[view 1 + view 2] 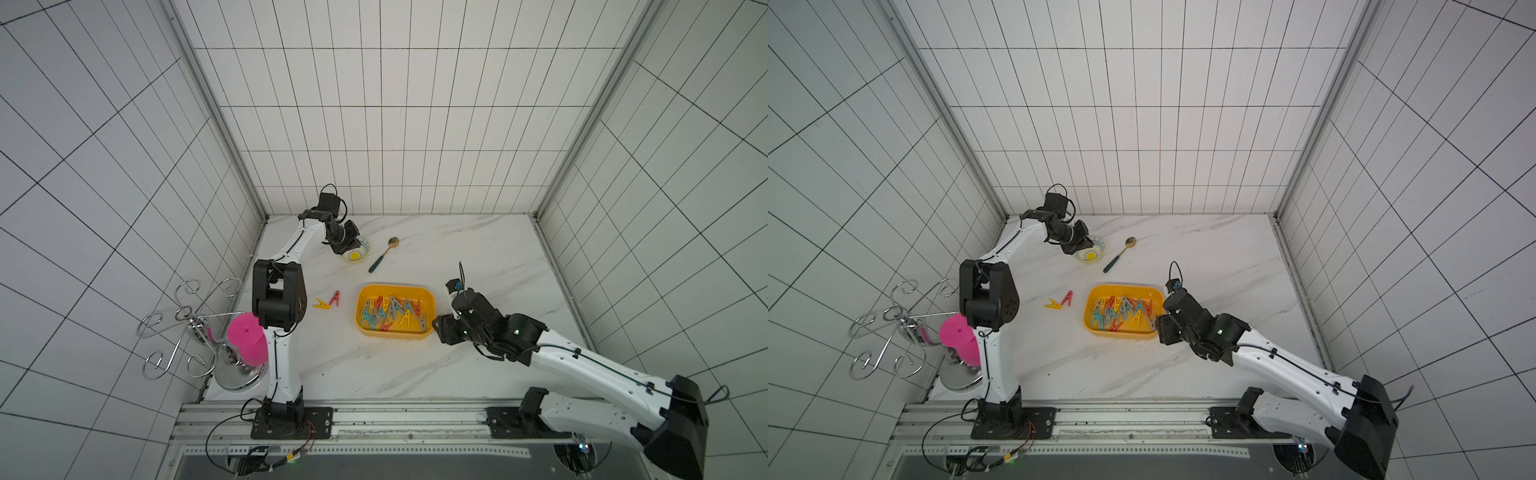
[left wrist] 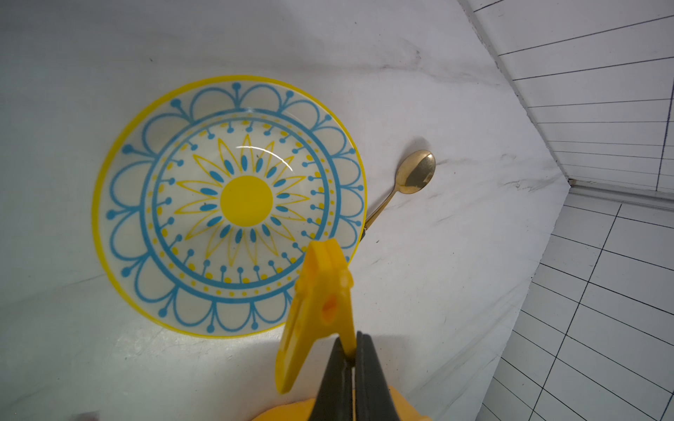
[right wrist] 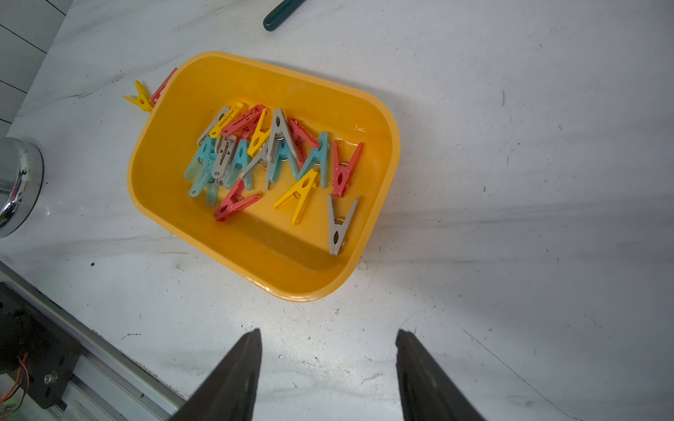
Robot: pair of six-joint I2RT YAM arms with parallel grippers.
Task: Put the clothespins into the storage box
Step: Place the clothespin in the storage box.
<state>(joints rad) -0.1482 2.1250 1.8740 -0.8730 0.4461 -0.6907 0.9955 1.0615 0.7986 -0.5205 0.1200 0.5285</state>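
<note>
Left wrist view showed our left gripper (image 2: 353, 351) clamped on a yellow clothespin (image 2: 321, 302) near the bowl (image 2: 95, 204). Most clothespins (image 3: 279, 145) lay in the storage box (image 3: 277, 251). Two loose pegs (image 1: 321, 305) remained on the table beside it, and our right gripper (image 3: 328, 339) gaped empty.

This is a robot test cell in a laboratory, not a real home. The yellow storage box (image 1: 395, 335) stands on a marble-look worktop (image 1: 478, 257). Behind the box and to both sides of it rise white wall panels (image 1: 374, 124) with a black grid, joined by metal corner profiles (image 1: 578, 137). In front of the box, along the worktop's edge, an aluminium rail (image 1: 395, 419) carries two white-and-black robot arms, the left arm (image 1: 282, 361) and the right arm (image 1: 582, 365). Household props are set around the box. A patterned bowl (image 1: 356, 251) and a spoon (image 1: 382, 255) lie behind it. A metal cup stand (image 1: 195, 330) with a pink cup (image 1: 247, 343) stands well apart from it, on the left arm's side.
</note>
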